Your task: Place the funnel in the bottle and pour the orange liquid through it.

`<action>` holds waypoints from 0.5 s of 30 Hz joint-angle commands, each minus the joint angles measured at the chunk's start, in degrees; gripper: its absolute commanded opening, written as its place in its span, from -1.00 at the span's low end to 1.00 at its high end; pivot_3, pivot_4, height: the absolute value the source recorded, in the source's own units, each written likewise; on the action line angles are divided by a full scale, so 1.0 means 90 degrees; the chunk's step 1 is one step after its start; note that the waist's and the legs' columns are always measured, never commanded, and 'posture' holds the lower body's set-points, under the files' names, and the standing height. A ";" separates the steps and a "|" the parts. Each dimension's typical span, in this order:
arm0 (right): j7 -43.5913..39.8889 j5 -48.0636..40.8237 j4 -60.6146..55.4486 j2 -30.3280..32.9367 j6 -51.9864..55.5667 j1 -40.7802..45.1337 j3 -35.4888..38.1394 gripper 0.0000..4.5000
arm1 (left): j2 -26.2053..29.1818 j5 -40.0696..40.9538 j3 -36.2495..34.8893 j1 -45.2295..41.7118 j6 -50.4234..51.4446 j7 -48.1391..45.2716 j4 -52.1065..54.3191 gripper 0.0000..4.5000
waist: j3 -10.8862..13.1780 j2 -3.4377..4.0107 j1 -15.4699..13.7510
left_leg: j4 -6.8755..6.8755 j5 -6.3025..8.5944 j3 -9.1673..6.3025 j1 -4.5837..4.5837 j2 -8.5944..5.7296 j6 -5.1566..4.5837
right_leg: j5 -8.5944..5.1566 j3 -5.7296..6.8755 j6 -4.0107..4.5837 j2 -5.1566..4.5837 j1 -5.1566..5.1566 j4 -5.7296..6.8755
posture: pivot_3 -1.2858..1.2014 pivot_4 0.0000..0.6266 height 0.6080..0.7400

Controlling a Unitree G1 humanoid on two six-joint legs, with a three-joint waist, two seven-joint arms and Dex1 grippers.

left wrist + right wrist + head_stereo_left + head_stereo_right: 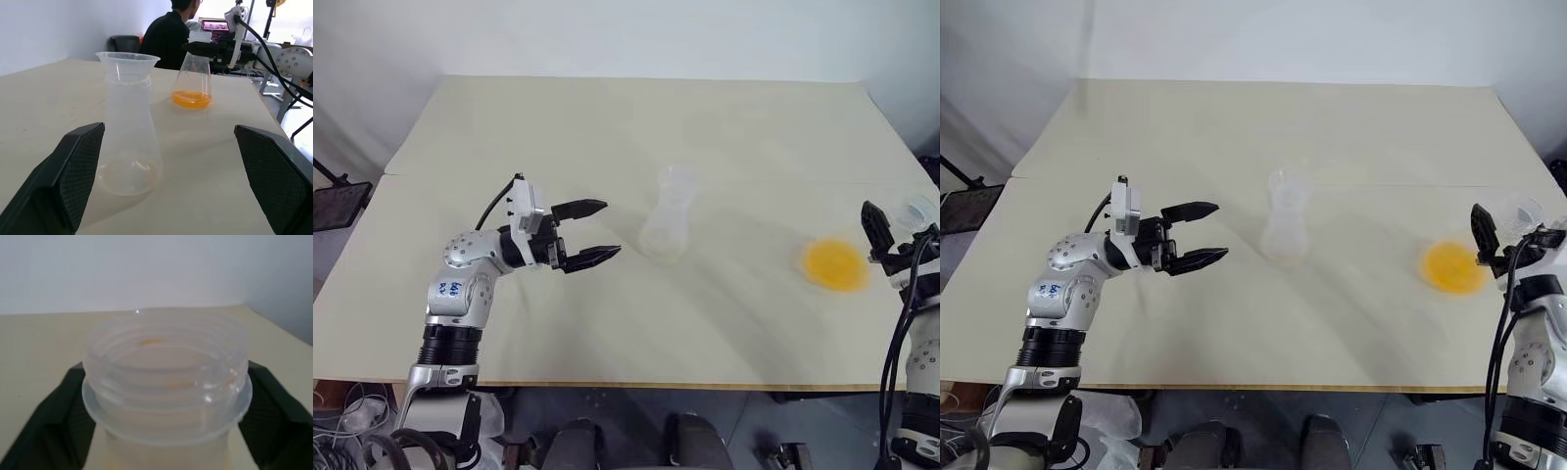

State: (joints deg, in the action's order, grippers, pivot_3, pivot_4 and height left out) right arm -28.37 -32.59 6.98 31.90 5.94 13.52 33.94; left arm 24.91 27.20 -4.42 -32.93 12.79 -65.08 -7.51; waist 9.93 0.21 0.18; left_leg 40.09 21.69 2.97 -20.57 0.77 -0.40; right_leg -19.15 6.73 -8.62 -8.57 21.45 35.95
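Right gripper (166, 396) clamps the orange liquid's (191, 98) flask neck; left gripper (597, 231) gapes beside my funnel-topped bottle (668, 227). Thin grip, so I fear slipping and spilling mid-pour.

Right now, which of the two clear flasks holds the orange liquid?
The flask gripped at its neck by the right tool; orange liquid pools in its base. The bottle mid-table is empty, funnel on top.

We see a robot lab. A person (168, 34) sits at a screen (213, 24) behind the table (607, 147).
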 commanded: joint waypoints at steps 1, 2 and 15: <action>-0.0120 -0.0006 -0.0103 0.0098 -0.0288 0.0082 0.0102 0.12 | -0.0021 0.0083 -0.0021 -0.0046 -0.0149 -0.0008 0.0064 1.00 | 0.0000 0.0000 -0.0002 | 0.0000 0.0000 0.0000 0.0000 0.0000 0.0000 | 0.0000 0.0000 0.0000 0.0000 0.0000 0.0000 | 0.03 -0.52 1.00; -0.0130 0.0010 -0.0095 0.0098 -0.0309 0.0086 0.0085 0.10 | -0.0019 0.0083 -0.0020 -0.0046 -0.0157 -0.0006 0.0062 1.00 | 0.0000 0.0000 -0.0002 | 0.0000 0.0000 0.0000 0.0000 -0.0001 0.0000 | 0.0000 0.0000 0.0000 0.0000 0.0000 0.0000 | 0.03 -0.52 1.00; 0.0014 -0.0002 -0.0833 0.0115 0.0095 0.0622 -0.0471 0.10 | 0.0013 0.0080 -0.0070 0.0027 -0.0199 0.0088 0.0112 1.00 | 0.0001 0.0002 0.0006 | -0.0001 0.0000 -0.0006 0.0000 0.0002 0.0000 | 0.0000 -0.0001 0.0000 0.0001 0.0002 0.0000 | 0.03 -0.52 1.00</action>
State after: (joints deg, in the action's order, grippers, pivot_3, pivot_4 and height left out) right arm -28.39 -31.85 4.05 31.89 6.69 17.69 29.51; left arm 24.90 27.20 -4.41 -32.91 11.86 -64.56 -7.59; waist 9.94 0.23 0.23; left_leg 40.08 21.69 2.90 -20.57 0.79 -0.40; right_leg -19.15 6.72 -8.62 -8.57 21.47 35.94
